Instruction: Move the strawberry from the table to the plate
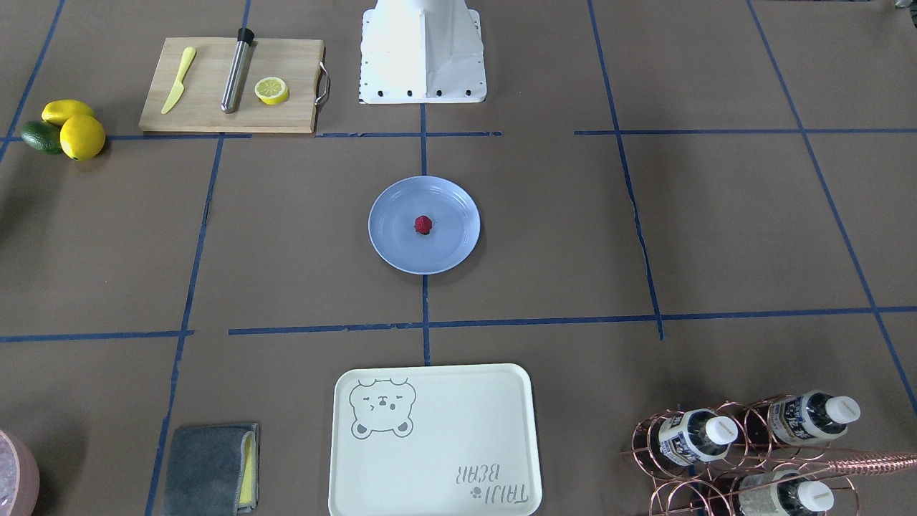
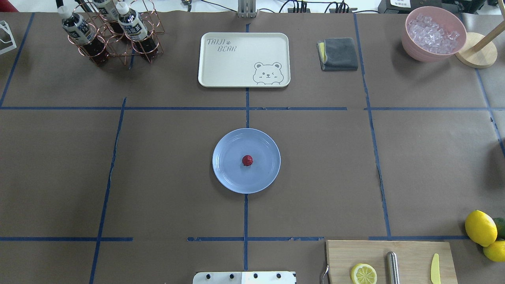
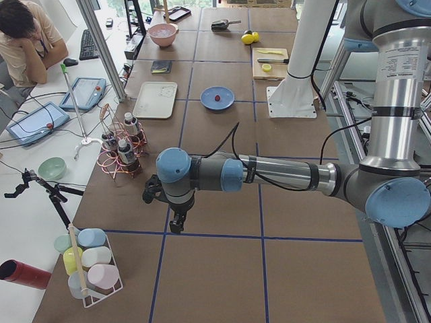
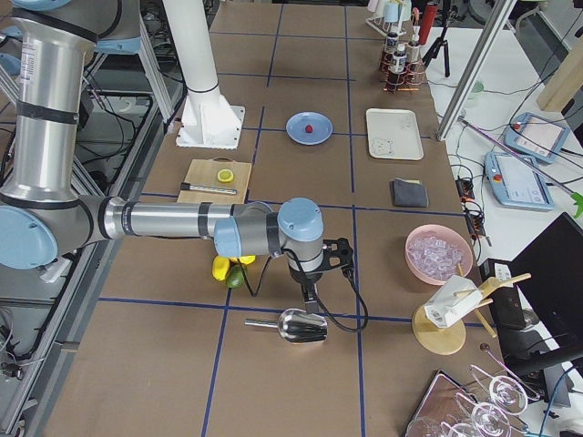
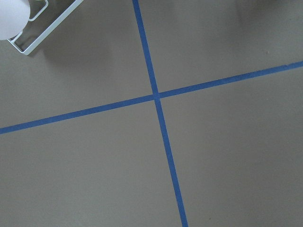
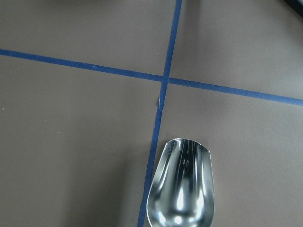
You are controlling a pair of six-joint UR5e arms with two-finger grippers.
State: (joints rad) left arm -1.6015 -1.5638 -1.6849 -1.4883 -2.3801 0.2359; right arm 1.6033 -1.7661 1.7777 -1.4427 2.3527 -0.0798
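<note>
The small dark red strawberry (image 1: 423,225) (image 2: 247,160) lies in the middle of the light blue plate (image 1: 398,247) (image 2: 229,175), which sits at the centre of the brown table (image 1: 716,229). Both grippers are far from it. Toward the table's left end, my left gripper (image 3: 176,225) hangs above a tape crossing. My right gripper (image 4: 310,296) hovers over a metal scoop (image 4: 296,325) (image 6: 182,189) toward the right end. Only the side views show either gripper, so I cannot tell whether they are open or shut.
A cutting board (image 2: 388,260) carries a lemon half, a steel rod and a yellow knife, with lemons (image 2: 480,228) beside it. Along the far side stand a cream bear tray (image 2: 244,59), a bottle rack (image 2: 110,33), a grey cloth (image 2: 339,53) and a pink ice bowl (image 2: 434,33). A person (image 3: 27,40) sits beside the table.
</note>
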